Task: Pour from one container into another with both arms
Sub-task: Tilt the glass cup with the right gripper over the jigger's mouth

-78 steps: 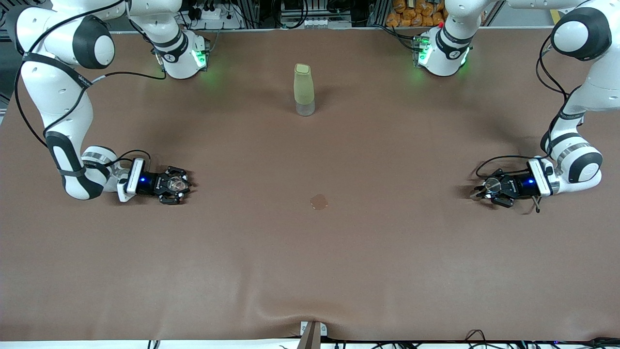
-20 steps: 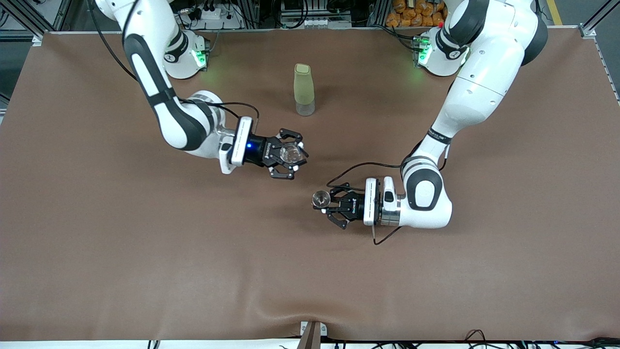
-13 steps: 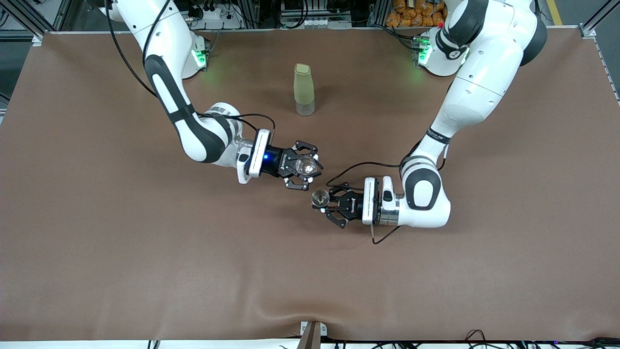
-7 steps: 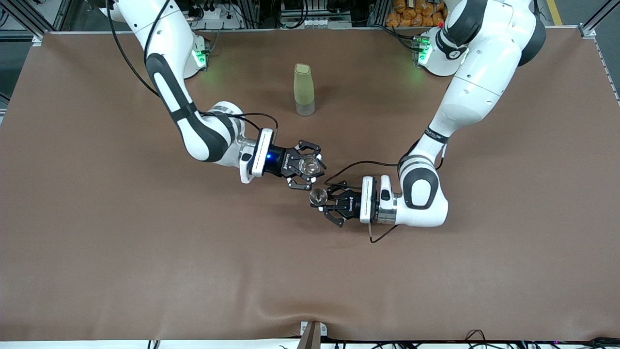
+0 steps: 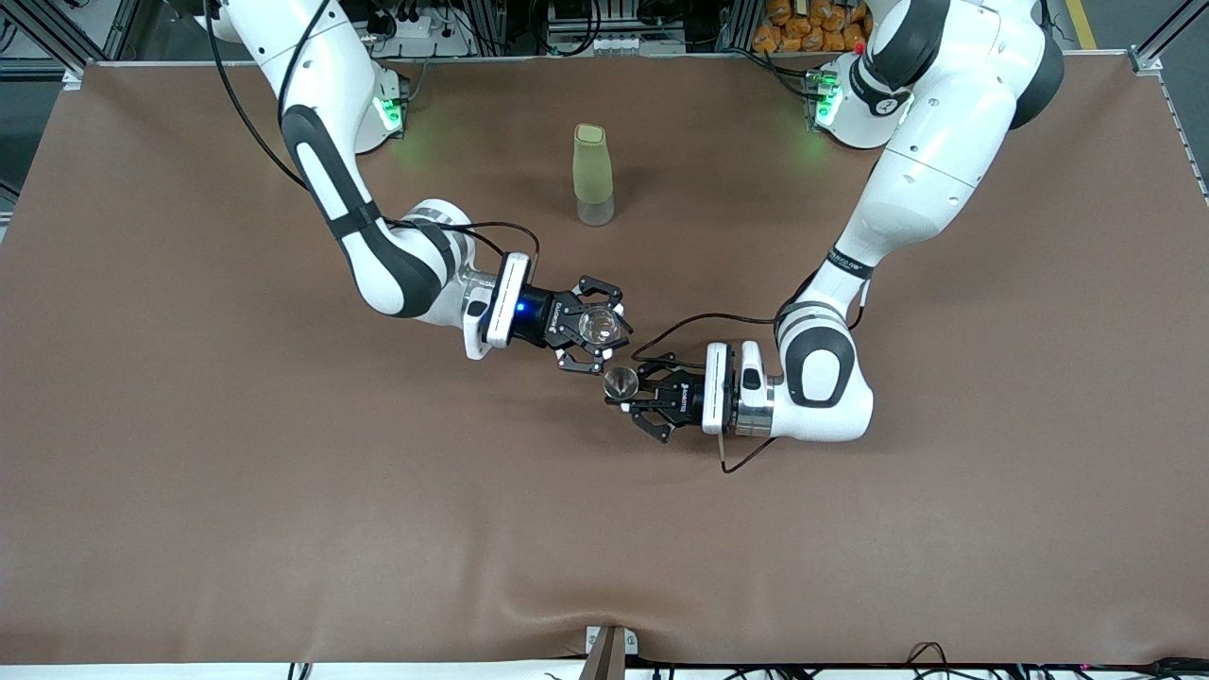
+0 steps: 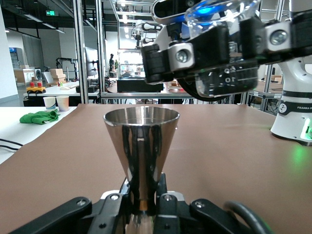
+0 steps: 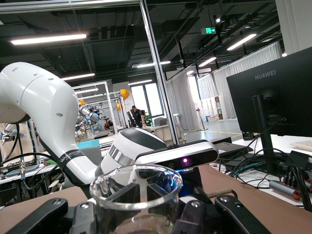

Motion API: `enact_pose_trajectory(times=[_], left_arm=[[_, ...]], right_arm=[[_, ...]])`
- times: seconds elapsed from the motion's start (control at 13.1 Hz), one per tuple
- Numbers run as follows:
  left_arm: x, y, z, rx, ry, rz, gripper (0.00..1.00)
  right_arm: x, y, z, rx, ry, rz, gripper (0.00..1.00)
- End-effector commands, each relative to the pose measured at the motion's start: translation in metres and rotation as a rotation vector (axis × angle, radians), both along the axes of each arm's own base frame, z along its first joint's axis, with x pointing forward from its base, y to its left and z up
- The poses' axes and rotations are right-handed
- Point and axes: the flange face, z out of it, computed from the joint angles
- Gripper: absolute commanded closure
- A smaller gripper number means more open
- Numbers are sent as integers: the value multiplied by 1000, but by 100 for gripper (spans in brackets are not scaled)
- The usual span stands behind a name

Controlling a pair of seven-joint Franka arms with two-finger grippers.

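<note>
**Two arms bring a glass cup and a steel cup together over mid-table**

Front view: the right arm (image 5: pixel 378 246) reaches in from its base toward the middle of the brown table (image 5: pixel 283 529). Its right gripper (image 5: pixel 597 329) has its black fingers clamped around a clear glass cup (image 5: pixel 599 326), seen rim-on from above. The left arm (image 5: pixel 878 208) comes in from its own end, and the left gripper (image 5: pixel 631 394) is closed tight on the stem of a small steel cup (image 5: pixel 620 382). The two cups hang just beside each other over the centre of the table, the glass one a little higher in this view, and I cannot tell whether they touch. A tall pale green bottle (image 5: pixel 592 175) stands upright on the table, farther from the front camera than both grippers, between the two arm bases.

Left wrist view: the steel cup (image 6: pixel 141 156) stands upright, a polished cone flaring to its rim, its narrow stem pinched between the black fingers (image 6: pixel 109 212). Above and near it hangs the right gripper (image 6: pixel 214 53) with the clear glass cup (image 6: pixel 219 78) in its grasp.

Right wrist view: the glass cup (image 7: pixel 136 195) fills the lower part, its rim round and open, black fingers (image 7: pixel 48 214) pressed on its sides. The left arm (image 7: pixel 44 117) curves near it.
</note>
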Motion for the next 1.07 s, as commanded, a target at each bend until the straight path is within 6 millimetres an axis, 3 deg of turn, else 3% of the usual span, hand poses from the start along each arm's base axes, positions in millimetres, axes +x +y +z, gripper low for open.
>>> enact_pose_trajectory(times=[0.0,0.3,0.61,0.99], left_arm=[[-5,-1,-2,-6,-12,18,100],[-7,-3,-2,-9,-9,17,100],[-9,-7,-2,-10,-11,11,100],[-9,-7,-4,-11,-7,12,100]], right_arm=[[10,-7,5,14,-6,-33,100],[16,-17,5,10,-11,-39,100],[-9,24,9,30,9,6,100],[-25,53,15,39,31,-5,100]])
